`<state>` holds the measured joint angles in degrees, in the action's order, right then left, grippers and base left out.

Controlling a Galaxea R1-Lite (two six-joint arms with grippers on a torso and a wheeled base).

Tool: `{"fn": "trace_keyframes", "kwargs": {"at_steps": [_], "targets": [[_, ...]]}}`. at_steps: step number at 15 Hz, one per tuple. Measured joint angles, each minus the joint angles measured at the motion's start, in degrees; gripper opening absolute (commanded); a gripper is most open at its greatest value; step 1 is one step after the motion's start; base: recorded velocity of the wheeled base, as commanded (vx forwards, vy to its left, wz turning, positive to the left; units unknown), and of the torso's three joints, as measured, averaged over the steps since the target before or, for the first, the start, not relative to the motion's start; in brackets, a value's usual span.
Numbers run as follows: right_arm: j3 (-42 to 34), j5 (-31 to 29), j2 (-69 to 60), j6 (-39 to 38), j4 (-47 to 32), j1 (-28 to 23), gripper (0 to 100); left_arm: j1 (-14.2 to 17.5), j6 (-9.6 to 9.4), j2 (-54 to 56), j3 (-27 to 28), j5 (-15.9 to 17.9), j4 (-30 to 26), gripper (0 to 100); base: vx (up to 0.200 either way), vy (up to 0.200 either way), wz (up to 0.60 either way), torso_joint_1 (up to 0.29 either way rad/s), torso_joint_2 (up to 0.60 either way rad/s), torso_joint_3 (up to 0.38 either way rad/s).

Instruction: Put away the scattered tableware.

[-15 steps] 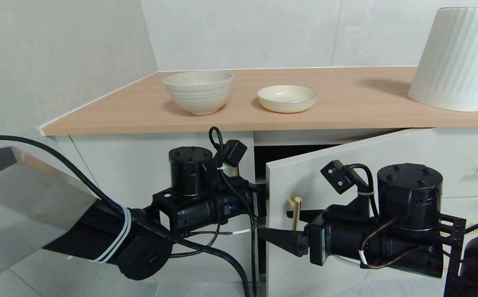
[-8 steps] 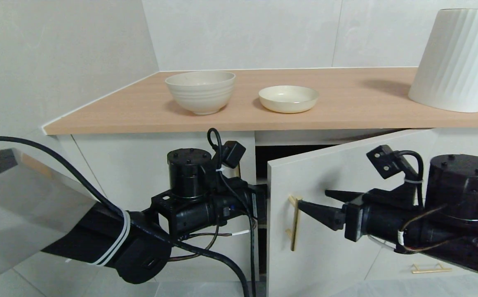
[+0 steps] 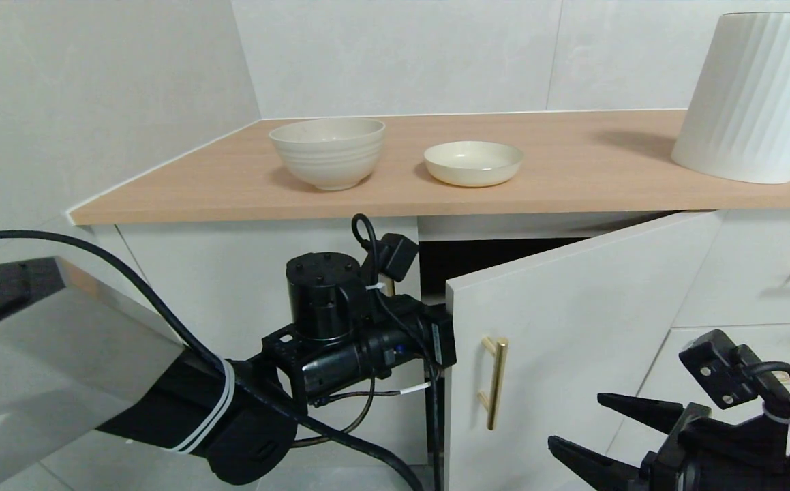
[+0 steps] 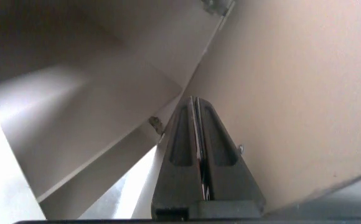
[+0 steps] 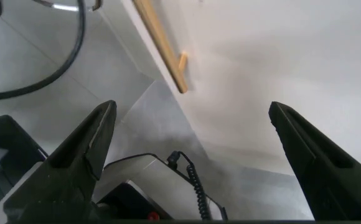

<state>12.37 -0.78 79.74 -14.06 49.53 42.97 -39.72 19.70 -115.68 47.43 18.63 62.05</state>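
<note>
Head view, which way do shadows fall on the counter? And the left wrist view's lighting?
Head view: soft shadows lie left of the bowl, dish and ribbed container. Left wrist view: dim cabinet interior, one paler band.

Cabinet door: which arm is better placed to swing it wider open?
Left, probably. The left gripper, shut, sits in the gap behind the door at its free edge, so it could push the door outward. The right gripper hangs open, low in front of the door, clear of the handle.
</note>
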Motion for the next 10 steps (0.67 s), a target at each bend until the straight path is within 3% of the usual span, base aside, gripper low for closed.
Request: {"fn": "trace_keyframes", "kwargs": {"at_steps": [7,10], "targets": [[-1.3,-0.1,-2.0,-0.1,-0.2,0.4,100,0.1,-0.11,2.5,-3.6,-0.2,-0.2,0,0.0,0.0,0.0,0.0,0.0,0.0],[-1.4,-0.1,-2.1,-0.1,-0.2,0.3,100,0.1,-0.11,2.6,-3.6,-0.2,-0.2,0,-0.2,0.0,0.0,0.002,0.0,0.005]]}}
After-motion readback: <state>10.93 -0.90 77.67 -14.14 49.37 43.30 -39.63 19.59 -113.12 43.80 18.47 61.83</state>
